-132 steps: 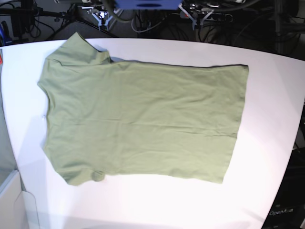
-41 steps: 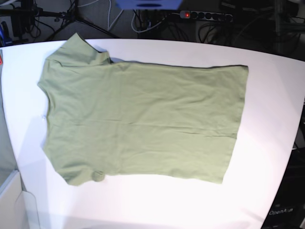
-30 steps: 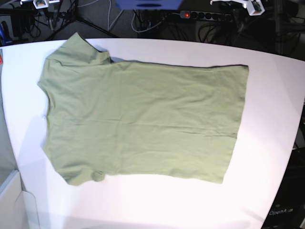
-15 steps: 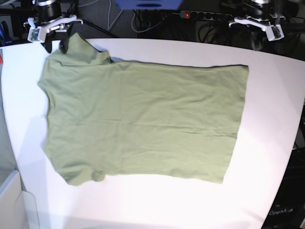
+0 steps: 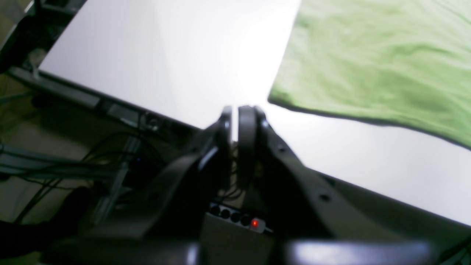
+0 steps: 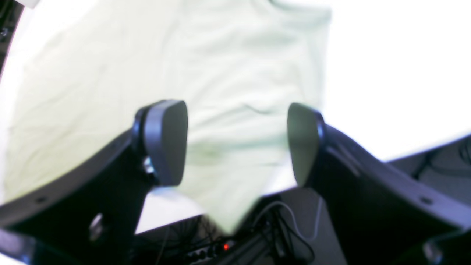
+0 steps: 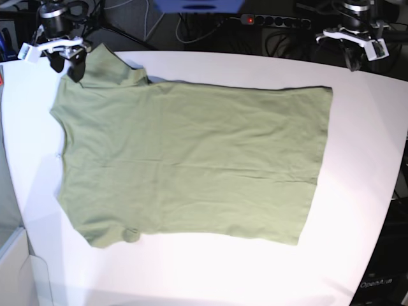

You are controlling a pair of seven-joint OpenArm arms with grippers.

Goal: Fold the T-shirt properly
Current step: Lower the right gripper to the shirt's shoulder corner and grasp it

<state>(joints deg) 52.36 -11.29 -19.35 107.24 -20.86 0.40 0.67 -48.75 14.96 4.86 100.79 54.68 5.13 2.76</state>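
The sage-green T-shirt (image 7: 191, 159) lies flat on the white table (image 7: 357, 191), neck end at the left, hem at the right. My right gripper (image 7: 65, 65) hangs open at the back left over the far sleeve (image 7: 108, 67). In the right wrist view the gripper (image 6: 233, 143) has pale fabric (image 6: 228, 110) showing below between its spread fingers (image 6: 165, 143), not gripped. My left gripper (image 7: 352, 59) is shut at the back right, just beyond the table's rear edge. In the left wrist view its tips (image 5: 235, 114) sit beside the shirt's hem corner (image 5: 274, 98), apart from it.
Behind the table runs a power strip (image 7: 274, 20) with a red light, among cables and stands. A grey bin (image 7: 13, 268) sits at the front left, and a dark box (image 7: 382, 280) stands off the table's right edge. Bare white table surrounds the shirt.
Both arms have risen and moved outward toward the table's back corners. The right gripper has opened and shifted left over the sleeve. The left gripper stays shut. The shirt has not moved.
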